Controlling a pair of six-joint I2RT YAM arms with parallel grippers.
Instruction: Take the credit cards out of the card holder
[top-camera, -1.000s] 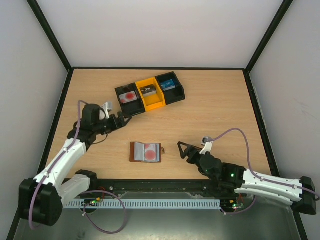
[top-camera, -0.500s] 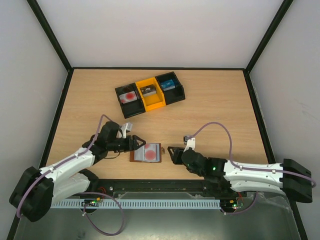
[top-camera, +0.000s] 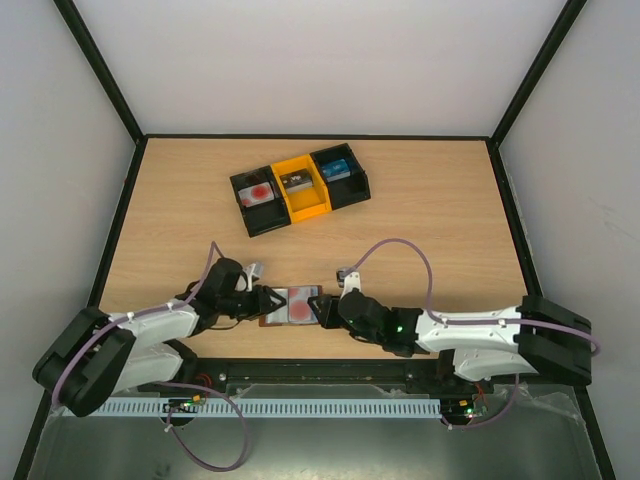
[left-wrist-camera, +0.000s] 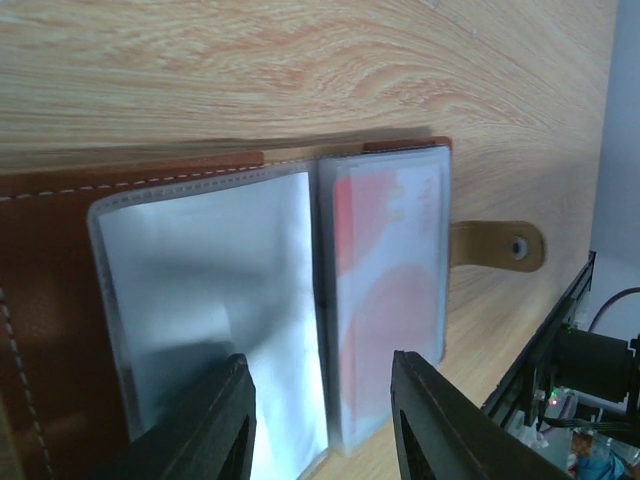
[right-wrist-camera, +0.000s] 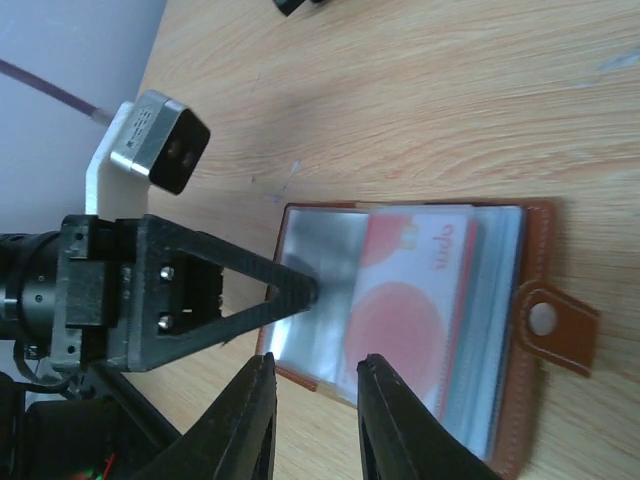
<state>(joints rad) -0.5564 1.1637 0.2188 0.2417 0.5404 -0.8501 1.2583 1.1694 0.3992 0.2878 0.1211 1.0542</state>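
Between pale walls (top-camera: 60, 200), near the wood table's (top-camera: 430, 220) front edge, I see the left gripper (top-camera: 262, 298) with fingers apart over the open holder (top-camera: 298, 305), cards (right-wrist-camera: 415, 300) inside, and the right gripper (top-camera: 325, 308) narrowly parted at its right side, grip unclear.

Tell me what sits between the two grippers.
The open card holder lies between the left gripper and the right gripper; the top view shows it best.

The card holder (left-wrist-camera: 40, 300) looked like smooth brown leather with pale stitching, its sleeves (left-wrist-camera: 200, 290) clear glossy plastic. The bench (left-wrist-camera: 300, 70) was smooth wood grain, and my left end effector (left-wrist-camera: 318, 365) had matt black plastic fingers (left-wrist-camera: 440, 430).
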